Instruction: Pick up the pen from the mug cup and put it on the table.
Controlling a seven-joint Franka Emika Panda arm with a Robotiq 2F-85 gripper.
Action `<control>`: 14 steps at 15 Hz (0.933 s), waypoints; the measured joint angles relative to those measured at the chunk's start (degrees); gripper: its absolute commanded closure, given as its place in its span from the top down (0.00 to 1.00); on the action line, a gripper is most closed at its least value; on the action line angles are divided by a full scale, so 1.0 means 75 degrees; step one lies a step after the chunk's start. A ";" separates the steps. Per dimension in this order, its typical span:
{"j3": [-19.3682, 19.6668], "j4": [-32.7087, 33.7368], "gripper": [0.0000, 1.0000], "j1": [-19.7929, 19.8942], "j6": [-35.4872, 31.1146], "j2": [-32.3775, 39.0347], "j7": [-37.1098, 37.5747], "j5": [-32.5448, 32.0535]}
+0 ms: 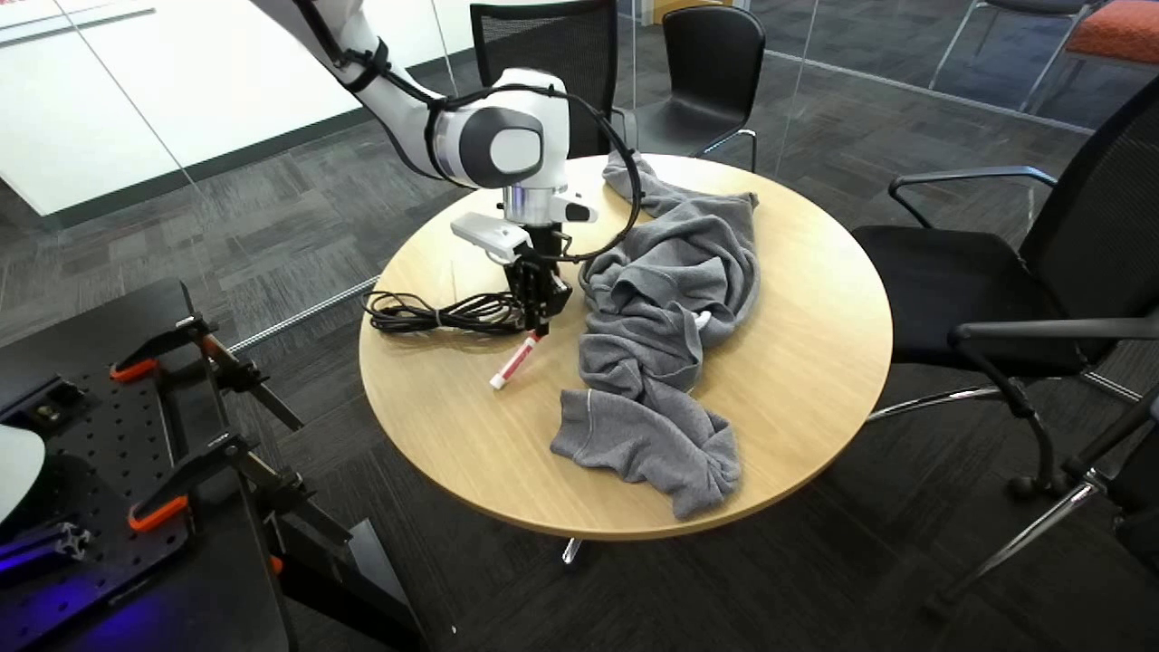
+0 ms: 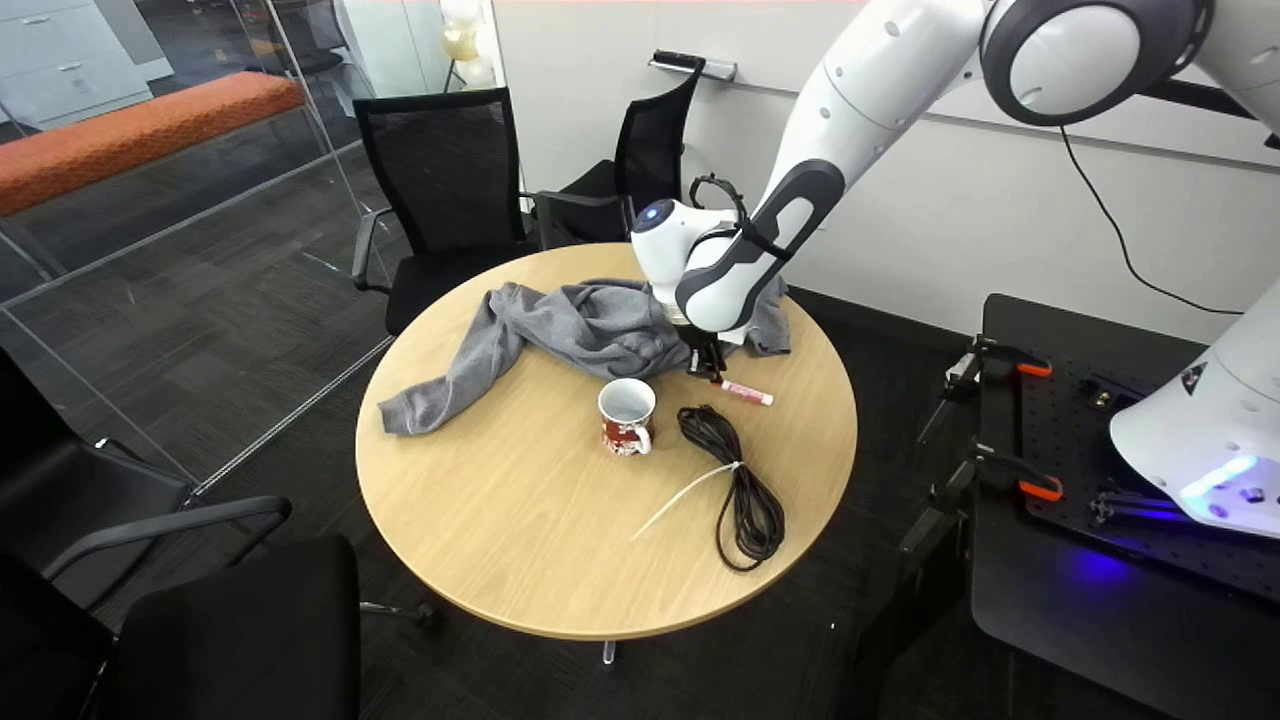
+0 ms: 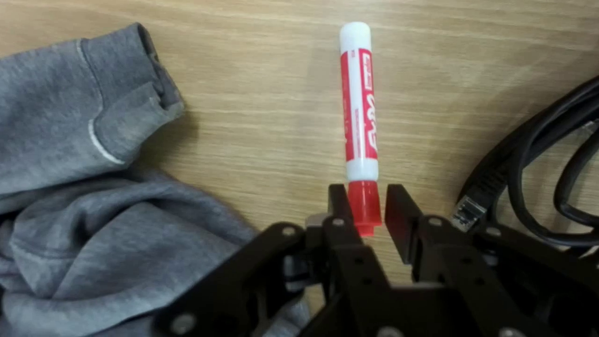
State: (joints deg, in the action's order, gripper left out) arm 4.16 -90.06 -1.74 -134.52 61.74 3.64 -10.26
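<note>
The pen, a white and red marker with a red cap, lies on the table in both exterior views [image 1: 514, 362] [image 2: 750, 393] and in the wrist view [image 3: 359, 103]. My gripper [image 3: 366, 201] is partly open, with its fingers on either side of the cap. A gap shows at the right finger; the left finger is very close to the cap. The gripper also shows low over the table in both exterior views [image 1: 541, 328] [image 2: 714, 378]. The dark red mug cup [image 2: 616, 432] stands upright on the round light wood table [image 2: 520, 540]. It is out of sight in the remaining views.
A crumpled grey cloth [image 1: 647, 444] lies along the table beside the gripper; it also shows in the wrist view [image 3: 107, 271]. A coiled black cable [image 2: 752, 510] with a white tie lies near the mug and pen. Black chairs [image 1: 951, 299] stand around the table.
</note>
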 measured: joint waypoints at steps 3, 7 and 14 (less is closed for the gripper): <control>-0.0002 0.0154 0.83 0.0000 0.0014 0.0129 0.0000 0.0000; -0.0002 0.0202 1.00 0.0000 0.0012 0.0162 0.0000 0.0001; 0.0019 -0.0397 1.00 -0.0028 -0.0583 -0.0388 0.0016 0.0000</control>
State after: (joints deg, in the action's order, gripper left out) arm 4.31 -93.04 -1.95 -138.89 58.83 3.75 -10.26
